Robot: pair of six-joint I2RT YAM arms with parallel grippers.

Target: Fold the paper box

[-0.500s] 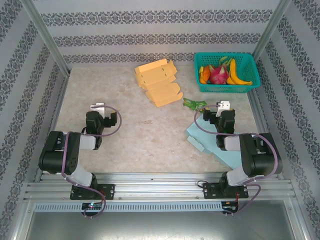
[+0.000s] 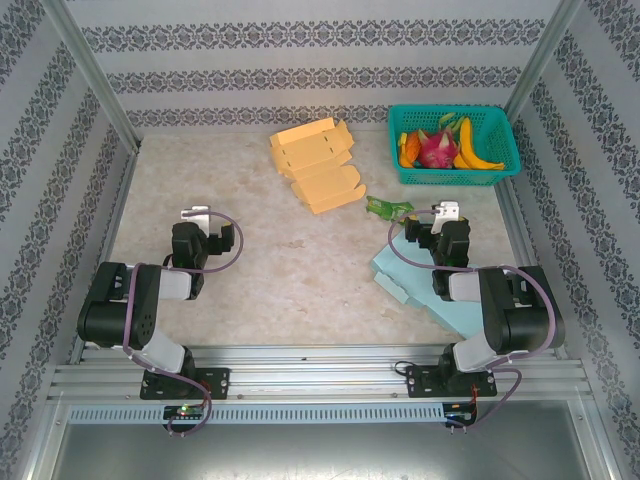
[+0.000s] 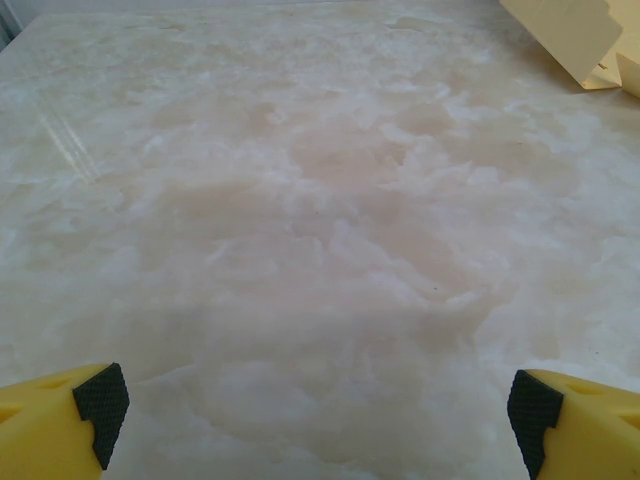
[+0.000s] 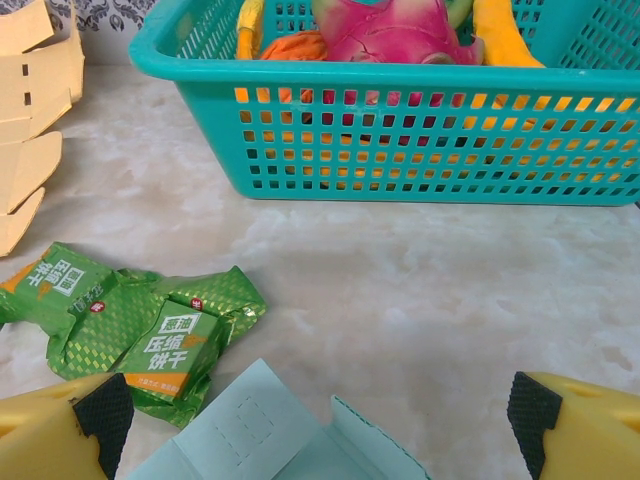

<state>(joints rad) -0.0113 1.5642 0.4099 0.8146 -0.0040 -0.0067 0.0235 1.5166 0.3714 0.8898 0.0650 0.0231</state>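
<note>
Right, both arms are sitting low at the near edge of the marble-patterned table (image 2: 300, 280), and neither one is holding anything. The left gripper (image 3: 316, 405) is hanging over bare tabletop with its yellow fingers (image 3: 40, 430) spread wide and the black pads facing each other, fully released. The right gripper (image 4: 316, 405) is doing the same, jaws standing wide apart with nothing between them.

The orange paper box (image 2: 316, 165) is lying flat and unfolded at the far middle of the table, well apart from both grippers, with its flaps splayed out. From above it is looking like two overlapping sheets, though I cannot tell for sure whether that is one piece or two. A corner of it is showing at the top right of the left wrist view, and its notched edge is running down the left side of the right wrist view.

A pale blue paper box (image 2: 412, 285) is also lying flat, on the near right and partly under the right arm. In the right wrist view its flap is reaching up just ahead of the gripper, between the two fingers. Just beyond that, a crumpled green snack packet (image 4: 150, 325) is lying on the table, between the blue sheet and the orange one. Further back, a teal basket (image 4: 430, 150) is sitting in the far right corner, carrying a pink dragon fruit (image 2: 437, 150), bananas (image 2: 478, 150) and an orange-coloured fruit (image 2: 407, 150).
</note>
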